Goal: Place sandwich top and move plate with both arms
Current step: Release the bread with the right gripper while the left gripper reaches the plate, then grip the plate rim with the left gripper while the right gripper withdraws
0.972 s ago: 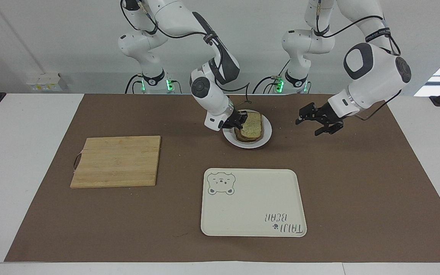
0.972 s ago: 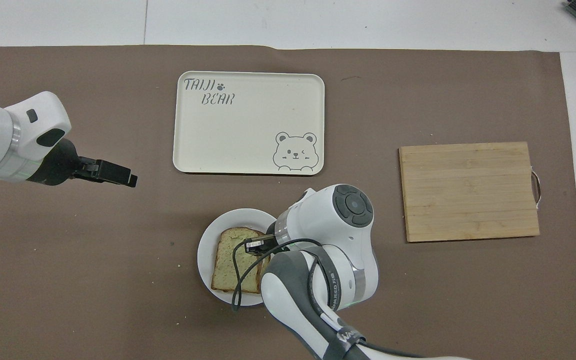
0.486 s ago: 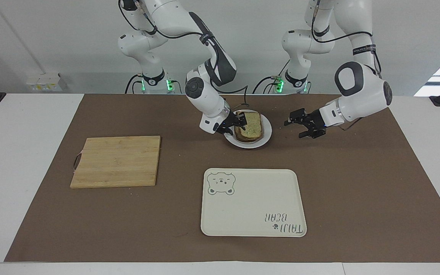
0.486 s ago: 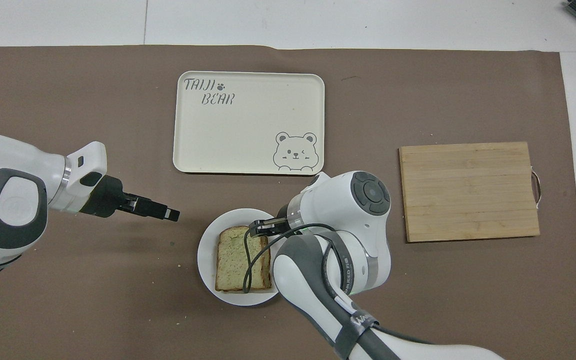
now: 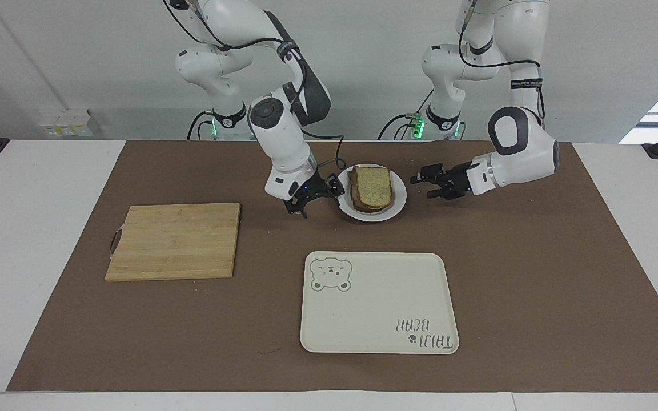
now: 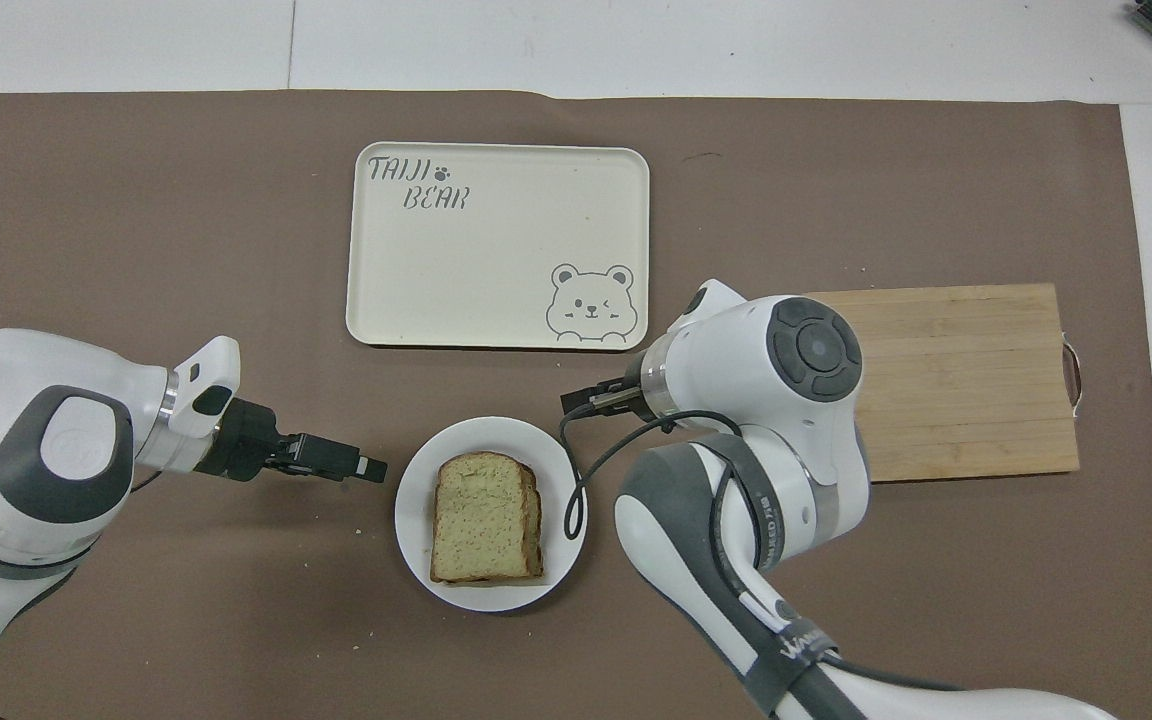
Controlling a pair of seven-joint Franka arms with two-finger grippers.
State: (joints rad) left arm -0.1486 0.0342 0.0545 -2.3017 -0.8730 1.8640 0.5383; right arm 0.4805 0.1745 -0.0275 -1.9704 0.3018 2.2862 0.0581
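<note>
Now — sandwich top (image 5: 372, 186) sits on the stack, on the plate (image 5: 398, 204), which lies nearer the robots than the tray (image 5: 363, 319). Right gripper (image 5: 311, 201) hangs just beside the plate rim, toward the cutting board (image 5: 175, 240), fingers apart, holding nothing. Left gripper (image 5: 427, 181) hovers just off the rim at the left arm's end, jaws apart too.

Risk, imo: uneven lift from both sides tilts the plate, top slice slides off; a pinch that misses the thin rim shoves it.

Count: 1 plate, 1 tray, 1 board, 2 grippers.
</note>
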